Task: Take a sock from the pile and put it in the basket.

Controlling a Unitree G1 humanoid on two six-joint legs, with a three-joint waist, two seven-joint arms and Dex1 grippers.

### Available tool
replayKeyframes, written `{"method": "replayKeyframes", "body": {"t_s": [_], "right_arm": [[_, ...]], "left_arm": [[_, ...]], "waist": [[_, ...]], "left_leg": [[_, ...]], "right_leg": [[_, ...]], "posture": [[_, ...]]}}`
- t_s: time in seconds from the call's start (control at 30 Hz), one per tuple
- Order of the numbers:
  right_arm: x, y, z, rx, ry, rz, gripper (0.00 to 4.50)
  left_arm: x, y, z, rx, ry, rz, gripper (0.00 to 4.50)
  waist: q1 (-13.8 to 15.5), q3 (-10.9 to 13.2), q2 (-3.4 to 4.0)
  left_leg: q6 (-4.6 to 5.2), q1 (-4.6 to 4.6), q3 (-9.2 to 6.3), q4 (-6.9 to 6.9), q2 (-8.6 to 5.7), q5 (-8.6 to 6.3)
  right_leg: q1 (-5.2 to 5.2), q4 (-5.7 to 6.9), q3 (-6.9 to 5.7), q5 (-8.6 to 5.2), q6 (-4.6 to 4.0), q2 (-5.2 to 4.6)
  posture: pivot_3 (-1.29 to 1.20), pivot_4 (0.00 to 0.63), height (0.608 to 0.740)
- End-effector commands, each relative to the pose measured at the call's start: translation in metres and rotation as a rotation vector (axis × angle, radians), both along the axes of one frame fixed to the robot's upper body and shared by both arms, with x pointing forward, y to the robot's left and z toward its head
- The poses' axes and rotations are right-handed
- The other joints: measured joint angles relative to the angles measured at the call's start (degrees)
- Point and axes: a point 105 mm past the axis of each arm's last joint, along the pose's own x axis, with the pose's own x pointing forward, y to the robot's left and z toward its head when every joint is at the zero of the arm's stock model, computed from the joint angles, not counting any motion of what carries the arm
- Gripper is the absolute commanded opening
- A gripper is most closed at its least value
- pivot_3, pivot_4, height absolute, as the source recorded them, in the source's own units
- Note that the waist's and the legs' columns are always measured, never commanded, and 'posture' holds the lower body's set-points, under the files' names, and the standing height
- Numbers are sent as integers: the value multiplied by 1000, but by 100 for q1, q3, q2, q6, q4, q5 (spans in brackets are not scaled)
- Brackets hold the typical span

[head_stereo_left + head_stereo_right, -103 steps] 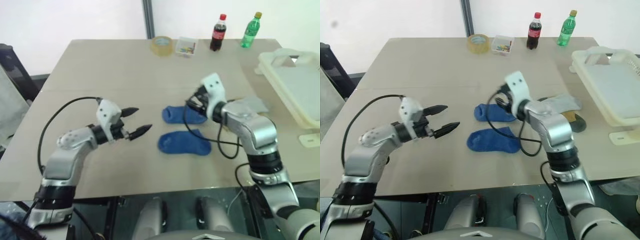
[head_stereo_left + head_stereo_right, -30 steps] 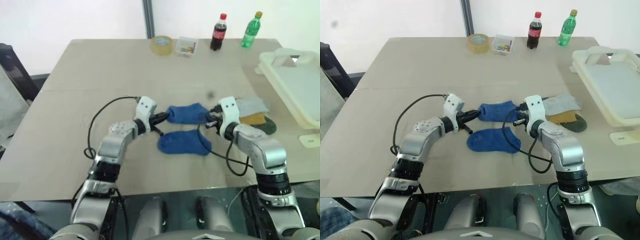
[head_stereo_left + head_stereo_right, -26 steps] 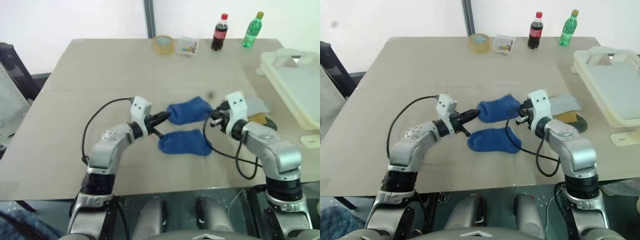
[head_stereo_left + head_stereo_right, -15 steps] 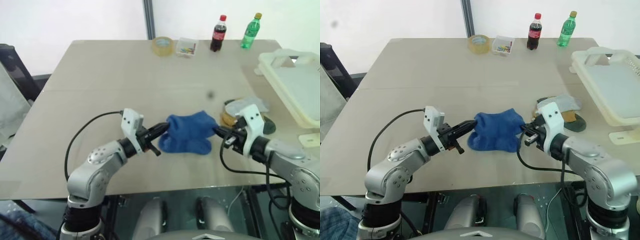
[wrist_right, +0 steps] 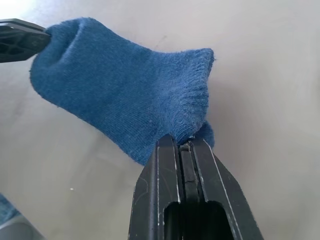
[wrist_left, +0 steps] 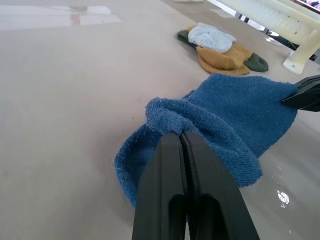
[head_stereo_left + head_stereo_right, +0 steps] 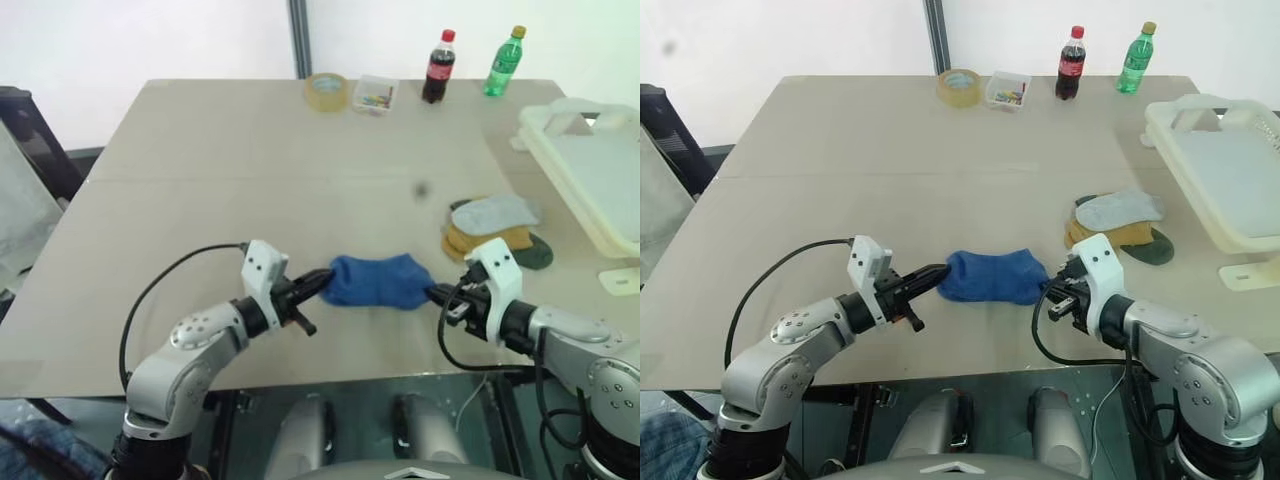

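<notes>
Socks are the business here: a royal blue sock hangs stretched low in the middle of the head views, near the front edge of the counter, gripped at both ends. The left pincer is clamped together on the sock's left end, and the right pincer is clamped together on its right end, the cuff; each wrist view shows black fingers pressed flat with blue cloth nipped at the tips. Whether a second blue sock lies under the held one cannot be told. The rest of the pile, a light grey sock on top of a mustard yellow one and a dark green one, lies on the counter right of centre, just behind the right pincer and apart from the blue sock. The basket, cream-white, stands at the right edge of the frame, well apart from both pincers and beyond the pile. Along the far edge, in the upper middle of the frame, stand a tape roll, a small clear box, a cola bottle and a green bottle.
</notes>
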Motion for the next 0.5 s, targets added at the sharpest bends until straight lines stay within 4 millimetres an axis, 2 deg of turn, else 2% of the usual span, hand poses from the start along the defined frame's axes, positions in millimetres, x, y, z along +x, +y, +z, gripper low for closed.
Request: {"method": "replayKeyframes", "body": {"t_s": [0.03, 0.5], "right_arm": [[-1, 2, 2, -13, -30, 3, 34], [16, 2, -5, -63, -60, -38, 34]], "left_arm": [[-4, -2, 17, -30, -73, -8, 0], [-14, -3, 14, -25, -66, 5, 0]], "waist": [[0, 0, 0], [-3, 0, 0]], "left_leg": [[0, 0, 0, 0, 0, 0], [0, 0, 1, 0, -1, 0]], "right_leg": [[0, 0, 0, 0, 0, 0], [0, -1, 0, 0, 0, 0]], "posture": [[0, 150, 740], [0, 150, 740]]}}
